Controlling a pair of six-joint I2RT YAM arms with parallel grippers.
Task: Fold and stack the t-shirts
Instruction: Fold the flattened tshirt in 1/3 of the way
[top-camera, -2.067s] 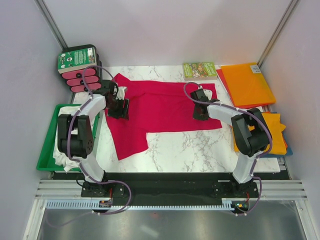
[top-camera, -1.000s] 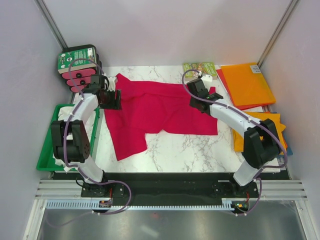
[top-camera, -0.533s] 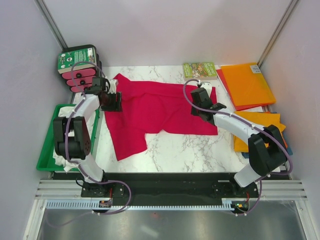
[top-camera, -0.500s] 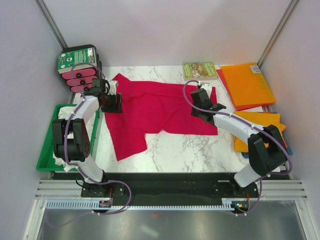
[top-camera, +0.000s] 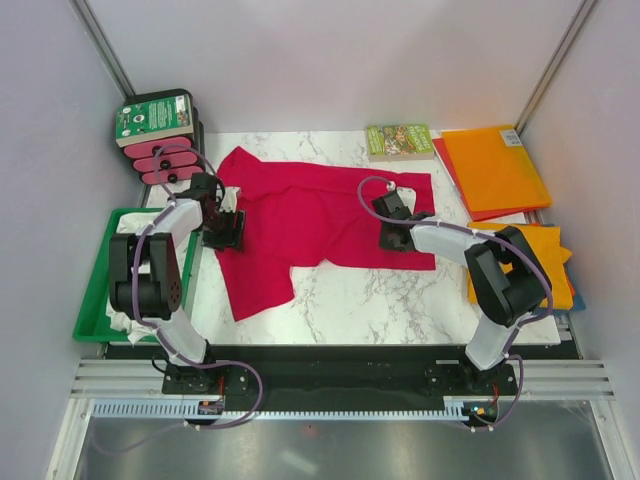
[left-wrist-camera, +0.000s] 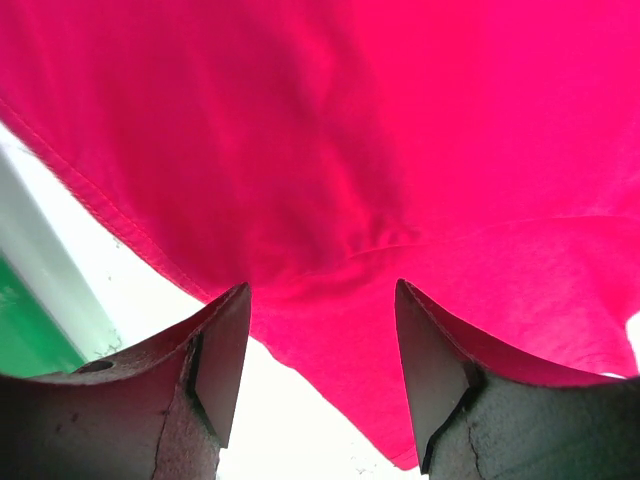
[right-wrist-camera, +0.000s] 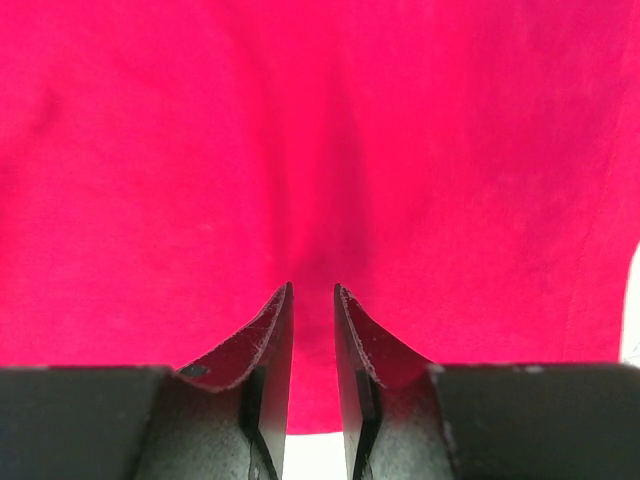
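A crimson red t-shirt (top-camera: 310, 212) lies spread on the marble table, with one sleeve hanging toward the near left. My left gripper (top-camera: 226, 230) hovers low over its left edge, jaws wide open. In the left wrist view the shirt's hem (left-wrist-camera: 330, 300) runs between the fingers of the left gripper (left-wrist-camera: 322, 345), with nothing clamped. My right gripper (top-camera: 393, 238) sits over the shirt's near right edge. Only a narrow gap separates its jaws (right-wrist-camera: 312, 300), and a raised crease of red cloth (right-wrist-camera: 305, 200) lies just ahead of them. Orange t-shirts (top-camera: 548, 262) lie at the right edge.
A green tray (top-camera: 92, 300) holding white cloth (top-camera: 126, 318) stands at the left. A pink and green box (top-camera: 156, 135) is at the back left. A small green book (top-camera: 399, 140) lies at the back, next to a flat orange piece (top-camera: 495, 168).
The right gripper has moved only slightly over the shirt's right part, and its jaws have opened a little. The left gripper has shifted nearer along the shirt's left edge.
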